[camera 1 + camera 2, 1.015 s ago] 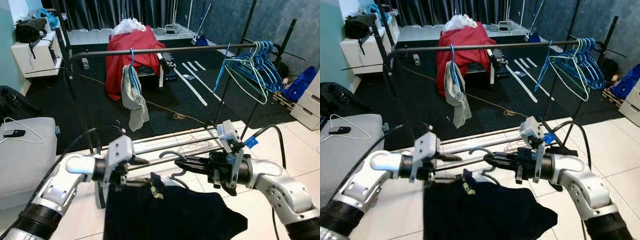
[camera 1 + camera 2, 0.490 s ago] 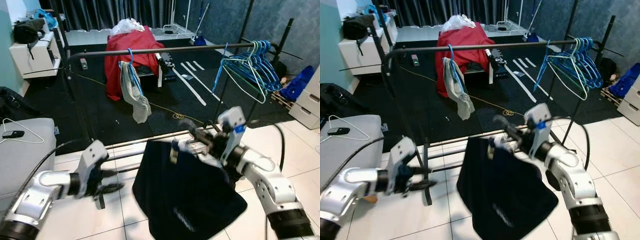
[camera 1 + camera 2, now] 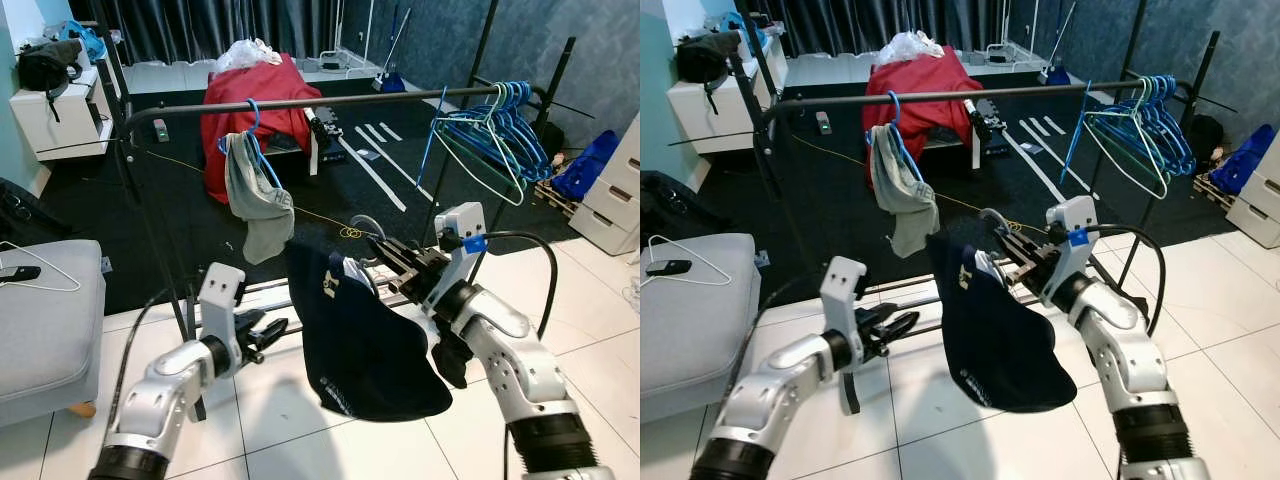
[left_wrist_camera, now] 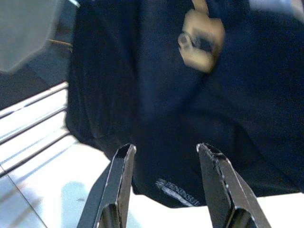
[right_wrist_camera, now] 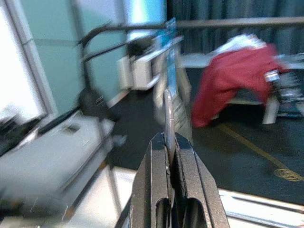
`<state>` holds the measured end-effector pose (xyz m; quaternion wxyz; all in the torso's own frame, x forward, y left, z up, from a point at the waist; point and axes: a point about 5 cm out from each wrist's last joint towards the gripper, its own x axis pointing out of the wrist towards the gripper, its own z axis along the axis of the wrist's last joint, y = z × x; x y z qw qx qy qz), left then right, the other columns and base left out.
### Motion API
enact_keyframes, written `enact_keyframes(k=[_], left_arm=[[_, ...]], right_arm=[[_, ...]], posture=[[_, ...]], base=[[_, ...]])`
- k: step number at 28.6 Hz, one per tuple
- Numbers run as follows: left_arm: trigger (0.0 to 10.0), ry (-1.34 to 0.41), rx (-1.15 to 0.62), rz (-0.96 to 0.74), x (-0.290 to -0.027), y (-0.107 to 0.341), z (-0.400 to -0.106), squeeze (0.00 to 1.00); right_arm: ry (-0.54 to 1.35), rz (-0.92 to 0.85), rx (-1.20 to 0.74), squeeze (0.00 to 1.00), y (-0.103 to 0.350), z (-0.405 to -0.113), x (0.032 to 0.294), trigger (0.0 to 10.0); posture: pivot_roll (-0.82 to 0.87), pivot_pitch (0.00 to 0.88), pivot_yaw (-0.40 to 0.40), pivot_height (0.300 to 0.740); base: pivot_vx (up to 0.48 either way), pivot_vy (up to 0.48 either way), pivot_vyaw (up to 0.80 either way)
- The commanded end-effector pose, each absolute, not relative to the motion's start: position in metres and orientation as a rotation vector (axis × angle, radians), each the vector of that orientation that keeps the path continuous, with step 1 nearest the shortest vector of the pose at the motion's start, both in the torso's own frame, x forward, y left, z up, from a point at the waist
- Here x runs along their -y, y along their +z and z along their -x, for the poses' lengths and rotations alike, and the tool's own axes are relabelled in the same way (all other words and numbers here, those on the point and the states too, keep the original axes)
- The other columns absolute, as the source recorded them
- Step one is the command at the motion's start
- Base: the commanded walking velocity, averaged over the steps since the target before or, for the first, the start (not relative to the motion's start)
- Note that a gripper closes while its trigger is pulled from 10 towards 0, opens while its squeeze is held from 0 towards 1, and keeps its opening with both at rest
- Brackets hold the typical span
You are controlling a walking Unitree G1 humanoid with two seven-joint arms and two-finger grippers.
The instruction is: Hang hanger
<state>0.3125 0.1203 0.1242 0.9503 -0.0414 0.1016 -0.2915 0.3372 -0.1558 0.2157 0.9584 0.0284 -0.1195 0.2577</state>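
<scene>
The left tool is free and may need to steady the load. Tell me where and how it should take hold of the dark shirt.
Grip the dark shirt at its lower hem, coming from the robot's left side. It hangs loose from the hanger pinched in the right tool, so the bottom edge is free. The left tool is open, beside and below it, already facing the cloth, judging by its wrist view.

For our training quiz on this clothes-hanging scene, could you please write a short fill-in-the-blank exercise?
1. The right hand is shut on a hanger carrying a dark ____ garment.
2. The left hand is ____, holding nothing.
3. The grey garment hangs from the rail on a ____ hanger.
4. The bunch of empty hangers sits toward the rail's ____ end.

Missing words: navy; open; blue; right
</scene>
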Motion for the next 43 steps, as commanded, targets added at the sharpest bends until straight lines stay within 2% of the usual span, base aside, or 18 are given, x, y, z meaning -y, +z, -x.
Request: enact_keyframes(k=[1, 3, 9, 20, 24, 27, 31, 32, 35, 36, 38, 39, 41, 42, 43], left_arm=[[10.0, -0.591, -0.199, 0.054, -0.119, 0.125, -0.312, 0.0], [10.0, -0.59, -0.17, 0.036, -0.115, 0.134, -0.311, 0.0], [10.0, -0.627, -0.133, 0.02, -0.111, 0.147, -0.306, 0.0], [10.0, -0.667, -0.107, -0.076, -0.106, 0.15, -0.3, 0.0], [10.0, -0.56, -0.113, -0.012, -0.112, 0.15, -0.305, 0.0], [10.0, -0.343, -0.157, 0.103, -0.128, 0.146, -0.313, 0.0], [10.0, -0.312, -0.172, 0.104, -0.132, 0.143, -0.313, 0.0], [10.0, -0.279, -0.208, 0.086, -0.136, 0.141, -0.311, 0.0], [10.0, -0.279, -0.208, 0.086, -0.136, 0.141, -0.311, 0.0], [10.0, -0.278, -0.214, 0.121, -0.136, 0.142, -0.31, 0.0], [10.0, -0.278, -0.214, 0.121, -0.136, 0.142, -0.31, 0.0], [10.0, -0.293, -0.204, 0.185, -0.133, 0.143, -0.309, 0.0], [10.0, -0.293, -0.204, 0.185, -0.133, 0.143, -0.309, 0.0], [10.0, -0.346, -0.194, 0.201, -0.126, 0.143, -0.306, 0.0], [10.0, -0.4, -0.214, 0.206, -0.12, 0.141, -0.303, 0.0]], right_arm=[[0.407, -0.075, 0.324, 0.0, 0.229, -0.341, 0.165, 0.0], [0.234, -0.105, 0.343, 0.0, 0.232, -0.346, 0.175, 0.0], [0.115, -0.103, 0.341, 0.0, 0.229, -0.349, 0.185, 0.0], [0.101, -0.129, 0.282, 0.0, 0.216, -0.355, 0.181, 0.0], [0.091, -0.133, 0.281, 0.0, 0.216, -0.356, 0.181, 0.0], [0.045, -0.171, 0.261, 0.0, 0.208, -0.353, 0.19, 0.3], [0.024, -0.186, 0.253, 0.0, 0.205, -0.351, 0.193, 0.5], [0.009, -0.197, 0.244, 0.0, 0.201, -0.35, 0.196, 1.7], [0.009, -0.197, 0.244, 0.0, 0.201, -0.35, 0.196, 1.7], [-0.003, -0.204, 0.237, 0.0, 0.198, -0.348, 0.198, 3.9], [-0.003, -0.204, 0.237, 0.0, 0.198, -0.348, 0.198, 3.9], [-0.011, -0.209, 0.232, 0.0, 0.197, -0.347, 0.199, 8.9], [-0.011, -0.209, 0.232, 0.0, 0.197, -0.347, 0.199, 8.9], [-0.014, -0.212, 0.229, 0.0, 0.196, -0.348, 0.199, 9.8], [-0.01, -0.215, 0.226, 0.0, 0.197, -0.349, 0.198, 10.0]], posture=[[-0.13, 0.093, -0.037, 0.74], [-0.13, 0.092, -0.037, 0.74], [-0.12, 0.084, -0.038, 0.74], [-0.12, 0.065, -0.04, 0.74], [-0.12, 0.065, -0.04, 0.74], [-0.12, 0.065, -0.047, 0.74], [-0.12, 0.065, -0.047, 0.74], [-0.12, 0.066, -0.043, 0.74], [-0.12, 0.066, -0.043, 0.74], [-0.12, 0.065, -0.042, 0.74], [-0.12, 0.065, -0.042, 0.74], [-0.12, 0.061, -0.042, 0.74], [-0.12, 0.061, -0.042, 0.74], [-0.12, 0.061, -0.045, 0.74], [-0.12, 0.061, -0.048, 0.74]], base=[[0.0, 0.0, 0.0], [0.0, 0.0, 0.0], [0.0, 0.0, 0.0], [0.0, 0.0, 0.0], [0.0, 0.0, 0.0], [0.0, 0.0, 0.0], [0.0, 0.0, 0.0], [0.0, 0.0, 0.0], [0.0, 0.0, 0.0], [0.0, 0.0, 0.0], [0.0, 0.0, 0.0], [0.0, 0.0, 0.0], [0.0, 0.0, 0.0], [0.0, 0.0, 0.0], [0.0, 0.0, 0.0]])
